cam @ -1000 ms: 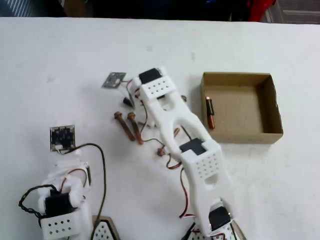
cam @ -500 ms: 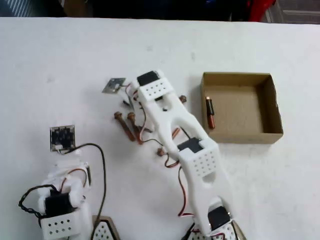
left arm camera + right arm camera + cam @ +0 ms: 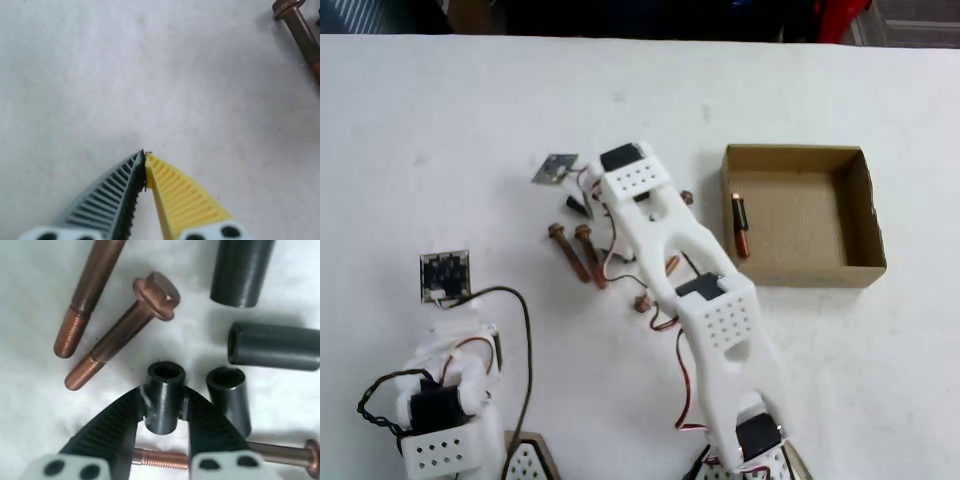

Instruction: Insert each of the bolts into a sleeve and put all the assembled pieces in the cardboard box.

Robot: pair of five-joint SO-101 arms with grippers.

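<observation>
White table [image 3: 440, 90], dark room beyond its far edge, red object [image 3: 840, 15] at back right

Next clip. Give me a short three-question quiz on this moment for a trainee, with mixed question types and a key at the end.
1. True or false: the right gripper is shut on a sleeve.
2. What lies in the box?
A) one assembled piece
B) three bare bolts
C) a pair of pliers
3. Fill in the blank: the left gripper, over bare table, is ____ (open or shut).

Key: 1 true; 2 A; 3 shut.
</observation>
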